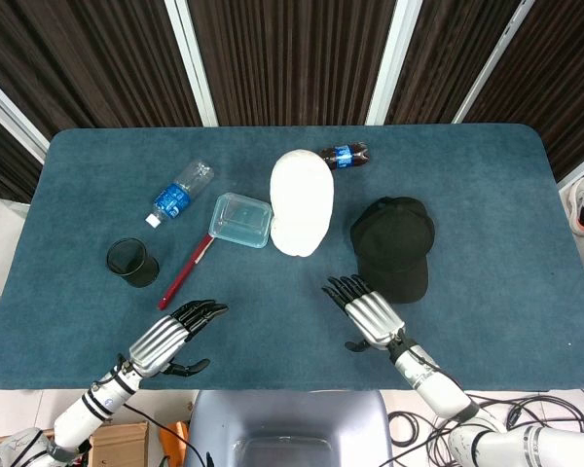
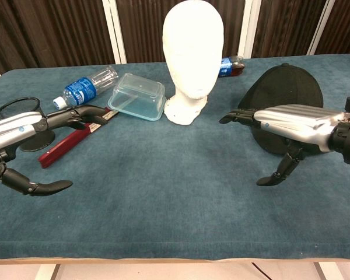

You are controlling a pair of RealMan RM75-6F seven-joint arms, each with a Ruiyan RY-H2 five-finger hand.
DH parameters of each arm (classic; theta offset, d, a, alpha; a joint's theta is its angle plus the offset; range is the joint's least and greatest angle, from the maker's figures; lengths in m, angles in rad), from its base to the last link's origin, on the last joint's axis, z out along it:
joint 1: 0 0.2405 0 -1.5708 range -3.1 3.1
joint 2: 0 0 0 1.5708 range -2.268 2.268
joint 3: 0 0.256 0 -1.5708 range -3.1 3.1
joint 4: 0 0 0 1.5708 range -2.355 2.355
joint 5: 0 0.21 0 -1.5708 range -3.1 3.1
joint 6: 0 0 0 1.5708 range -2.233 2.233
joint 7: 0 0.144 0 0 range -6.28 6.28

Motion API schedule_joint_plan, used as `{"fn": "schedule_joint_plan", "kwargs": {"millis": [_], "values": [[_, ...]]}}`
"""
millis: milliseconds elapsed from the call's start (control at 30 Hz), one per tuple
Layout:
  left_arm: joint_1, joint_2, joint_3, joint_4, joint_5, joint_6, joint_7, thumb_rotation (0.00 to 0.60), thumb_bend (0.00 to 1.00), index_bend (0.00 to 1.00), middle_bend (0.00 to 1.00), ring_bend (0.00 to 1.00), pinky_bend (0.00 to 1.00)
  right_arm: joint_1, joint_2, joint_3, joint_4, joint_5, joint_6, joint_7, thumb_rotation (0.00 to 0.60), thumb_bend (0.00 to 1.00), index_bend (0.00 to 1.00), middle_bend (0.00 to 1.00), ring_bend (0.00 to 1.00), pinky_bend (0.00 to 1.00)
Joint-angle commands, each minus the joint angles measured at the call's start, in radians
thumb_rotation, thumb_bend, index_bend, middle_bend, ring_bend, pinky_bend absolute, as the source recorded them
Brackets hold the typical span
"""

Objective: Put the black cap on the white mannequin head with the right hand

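Judging the black cap (image 1: 393, 245) light, soft and floppy, I keep my right hand (image 1: 364, 311) spread empty beside it, eyeing its stiffer brim, the white mannequin head (image 1: 301, 201) nearby.

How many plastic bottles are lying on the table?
2: a clear plastic bottle with blue label left of the white mannequin head, and a dark cola bottle behind it.
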Motion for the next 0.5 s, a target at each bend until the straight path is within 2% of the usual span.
{"fn": "schedule_joint_plan", "kwargs": {"millis": [33,333,367,433,500], "values": [[-0.002,-0.002,0.004,-0.006,-0.012,0.002,0.011,0.600,0.32,0.00,0.12,0.08,0.14,0.005,0.003,-0.005,-0.002,0.005,0.005,-0.002,0.600,0.08,0.00,0.00,0.00,0.07],[0.027,0.039,0.023,-0.011,-0.024,0.043,0.088,0.600,0.32,0.00,0.12,0.08,0.14,-0.016,0.043,-0.034,-0.025,-0.035,0.075,0.001,0.600,0.08,0.00,0.00,0.00,0.07],[0.039,0.050,0.025,-0.012,-0.027,0.056,0.119,0.600,0.32,0.00,0.12,0.08,0.14,-0.022,0.052,-0.038,-0.029,-0.045,0.088,0.002,0.600,0.08,0.00,0.00,0.00,0.07],[0.102,0.096,0.034,-0.025,-0.041,0.122,0.257,0.600,0.32,0.00,0.12,0.08,0.14,-0.059,0.094,-0.056,-0.032,-0.093,0.164,0.003,0.600,0.08,0.02,0.00,0.00,0.07],[0.217,0.152,0.065,-0.037,-0.042,0.257,0.419,0.600,0.32,0.00,0.12,0.08,0.14,-0.128,0.130,-0.082,0.021,-0.138,0.284,0.000,0.600,0.08,0.05,0.00,0.00,0.07]]}}
